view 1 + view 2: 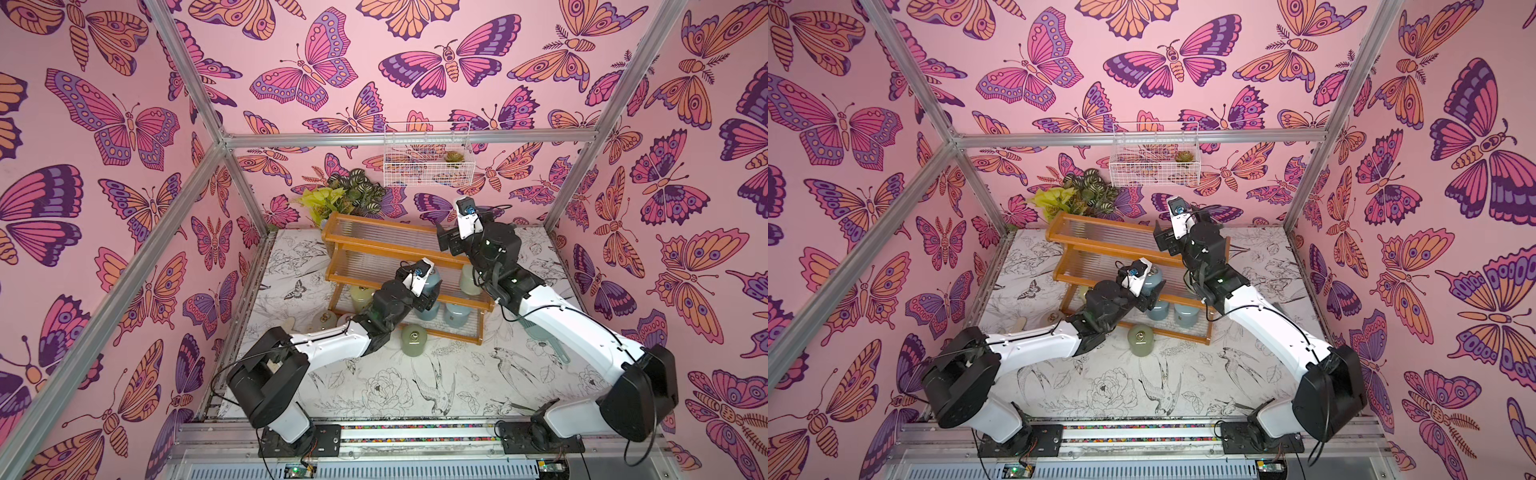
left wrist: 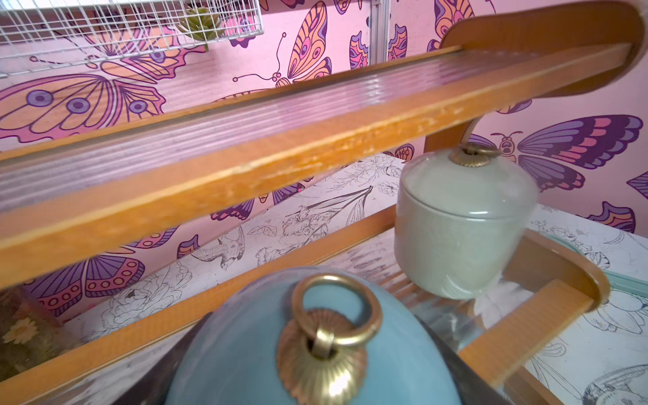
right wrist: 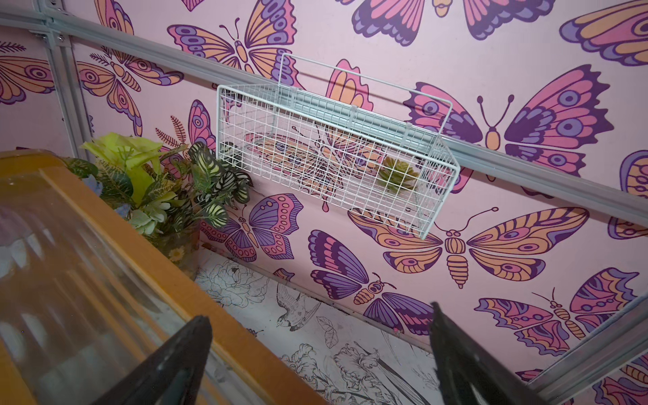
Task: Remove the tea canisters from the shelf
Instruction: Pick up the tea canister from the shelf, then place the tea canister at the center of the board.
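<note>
Left gripper (image 1: 429, 293) jaws pinching a blue jar (image 2: 238, 350) tight, at the middle step of the shelf (image 2: 280, 154), right gripper (image 3: 315, 354) jaws spread wide, holding nothing

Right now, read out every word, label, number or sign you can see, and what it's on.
No readable text anywhere.
Upper blue jar, green jar, shelf, wire basket: no lettering visible.
Lower blue jar: a small dark mark, too small to read.
</note>
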You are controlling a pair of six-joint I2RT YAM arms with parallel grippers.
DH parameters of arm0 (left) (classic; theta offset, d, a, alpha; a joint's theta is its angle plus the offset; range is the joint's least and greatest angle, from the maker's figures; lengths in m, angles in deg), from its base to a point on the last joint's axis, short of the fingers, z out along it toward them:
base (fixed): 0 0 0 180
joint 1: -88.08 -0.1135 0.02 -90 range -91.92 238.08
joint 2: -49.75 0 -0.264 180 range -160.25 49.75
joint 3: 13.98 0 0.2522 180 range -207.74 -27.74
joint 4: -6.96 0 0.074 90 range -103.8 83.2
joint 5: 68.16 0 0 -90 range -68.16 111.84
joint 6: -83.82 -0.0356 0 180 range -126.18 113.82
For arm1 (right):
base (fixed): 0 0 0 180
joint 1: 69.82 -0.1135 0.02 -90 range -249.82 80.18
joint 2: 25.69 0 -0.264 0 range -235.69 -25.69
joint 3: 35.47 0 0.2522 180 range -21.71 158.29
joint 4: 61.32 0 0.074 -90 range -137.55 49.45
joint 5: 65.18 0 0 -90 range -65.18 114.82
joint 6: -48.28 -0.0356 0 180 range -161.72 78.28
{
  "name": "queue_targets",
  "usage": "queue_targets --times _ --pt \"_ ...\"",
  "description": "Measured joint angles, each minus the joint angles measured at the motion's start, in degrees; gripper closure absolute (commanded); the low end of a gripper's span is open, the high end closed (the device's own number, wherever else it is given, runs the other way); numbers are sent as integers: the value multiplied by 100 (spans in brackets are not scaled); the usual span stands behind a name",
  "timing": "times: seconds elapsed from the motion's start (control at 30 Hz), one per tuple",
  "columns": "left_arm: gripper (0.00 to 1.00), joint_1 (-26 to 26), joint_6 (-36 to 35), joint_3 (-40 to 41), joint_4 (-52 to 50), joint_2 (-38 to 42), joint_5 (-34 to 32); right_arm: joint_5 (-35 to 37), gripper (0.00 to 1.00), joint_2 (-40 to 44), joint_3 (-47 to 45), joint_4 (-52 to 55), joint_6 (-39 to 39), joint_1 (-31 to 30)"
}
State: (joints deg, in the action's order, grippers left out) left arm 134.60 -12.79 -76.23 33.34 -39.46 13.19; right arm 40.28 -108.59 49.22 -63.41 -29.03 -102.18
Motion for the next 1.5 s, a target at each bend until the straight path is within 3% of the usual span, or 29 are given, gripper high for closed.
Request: queue_targets --times 0.5,0.77,1.1,1.5 --pt "22 339 348 1635 -424 2083 -516 -20 1 -170 299 -251 44 4" --pt "22 743 680 2542 -459 2590 -962 -162 1 -205 483 -269 39 9" --pt "21 752 1080 3462 157 2380 -1495 -282 1 -372 518 -256 -66 9" --pt "21 704 1515 3700 1683 518 -1781 -310 1 -380 518 -234 -63 9"
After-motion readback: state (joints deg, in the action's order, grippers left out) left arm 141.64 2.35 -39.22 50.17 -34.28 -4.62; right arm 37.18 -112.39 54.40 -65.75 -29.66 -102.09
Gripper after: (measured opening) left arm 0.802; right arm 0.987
